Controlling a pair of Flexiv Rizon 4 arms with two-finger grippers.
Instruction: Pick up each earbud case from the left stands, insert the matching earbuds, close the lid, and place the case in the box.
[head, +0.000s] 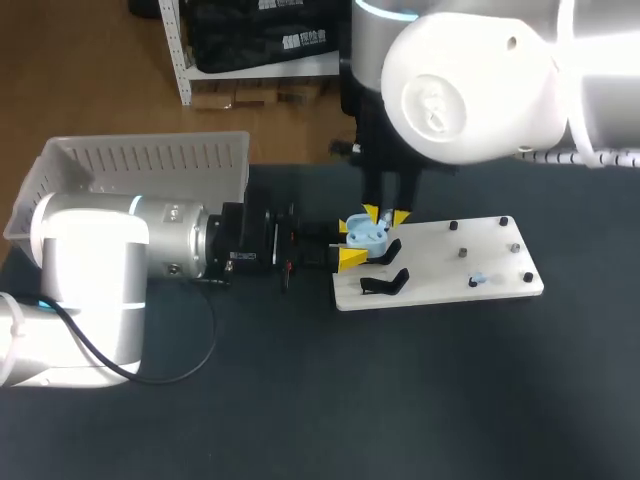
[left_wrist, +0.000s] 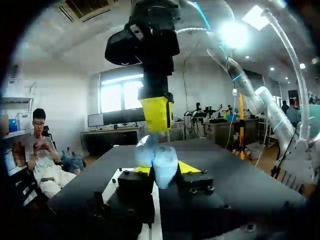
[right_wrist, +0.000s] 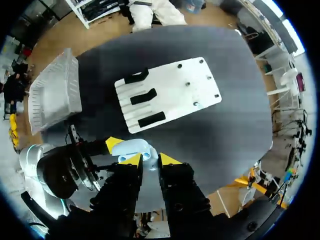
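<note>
The big black table (head: 300, 400) has a white plastic basket (head: 150, 150) at the far left and a white board with black stands (head: 430, 282) on the right. The left gripper (head: 354, 241) squeezes the pale blue earbud case (head: 368, 237) over the board's left edge. The right gripper (head: 385, 215) hangs right above the case. I cannot tell if it is clenched.

Place: a robotics lab.
Arms: two white industrial arms, the left arm (head: 95, 265) and the right arm (head: 470, 85), meet over one dark surface (head: 320, 400).
Fixture: a white jig board (head: 440, 275) lies flat on the surface, carrying black stands (head: 385, 283) and small pegs (head: 463, 253).
Container: a white slatted plastic box (head: 140, 160) sits at the surface's far left corner.
</note>
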